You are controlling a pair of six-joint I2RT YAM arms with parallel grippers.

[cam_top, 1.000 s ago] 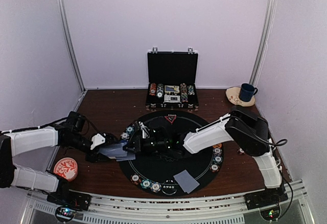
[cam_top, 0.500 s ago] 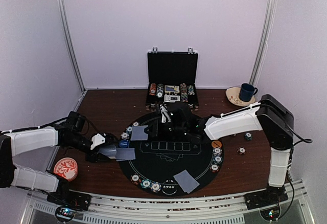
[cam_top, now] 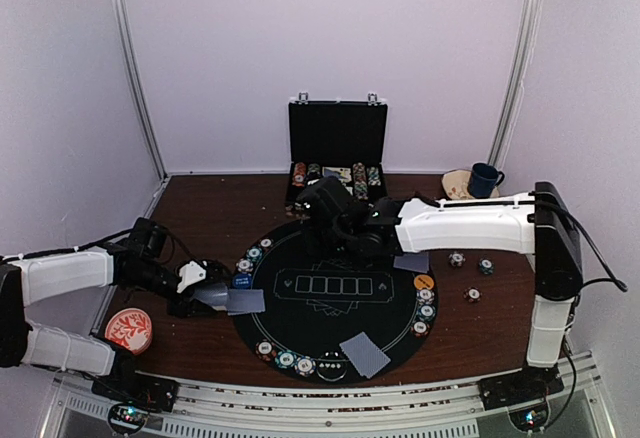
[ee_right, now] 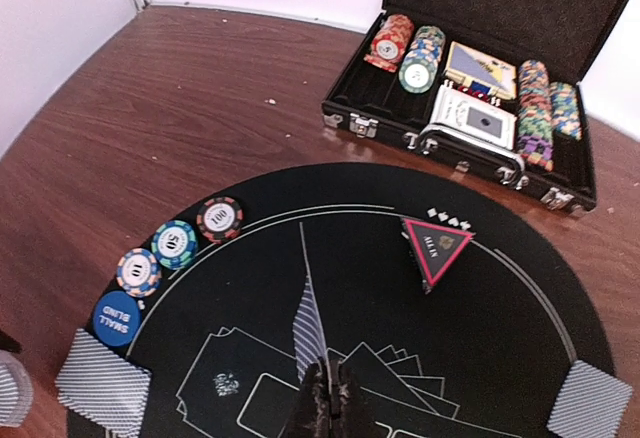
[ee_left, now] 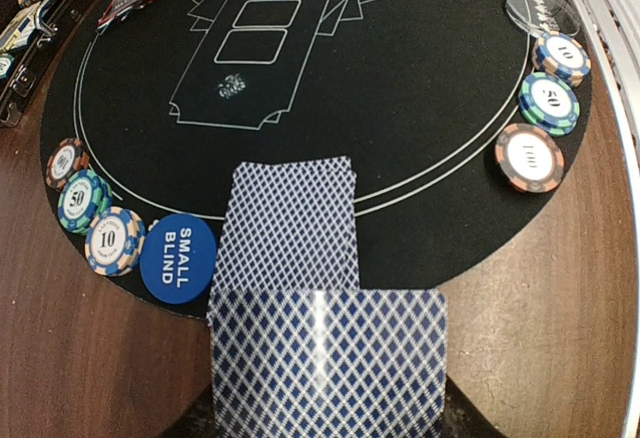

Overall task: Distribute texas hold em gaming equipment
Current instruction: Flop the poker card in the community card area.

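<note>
- Swinging away from the deck at the left rim of the round black mat (cam_top: 310,323), the right arm (cam_top: 470,226) now stretches nearly straight across the mat's far half; the left arm has not shifted.
- At the mat's near rim lie one face-down card (cam_top: 363,354) and a row of chips (cam_top: 287,359).
- At the left rim the left gripper (cam_top: 212,295) is closed about halfway on the deck (ee_left: 328,358), whose long axis points in toward the mat's centre. A small dealt pile (ee_left: 288,220) lies just beyond it, beside the blue small-blind disc (ee_left: 177,258).
- Above the mat's centre the right gripper (ee_right: 325,388) is pinched tight on a single held card (ee_right: 308,333), edge-on, its long axis running ahead of the fingertips toward the far rim.
- At the right rim another flat card (cam_top: 411,261) already lies.
- Near the far rim sits the red triangle marker (ee_right: 435,248), with no card seen beside it. That seat lies ahead and slightly right of the held card, so the right arm looks far better placed to deal there, and the card likely needs turning flat first.
- Beyond the far rim stands the open briefcase (cam_top: 337,133).
</note>
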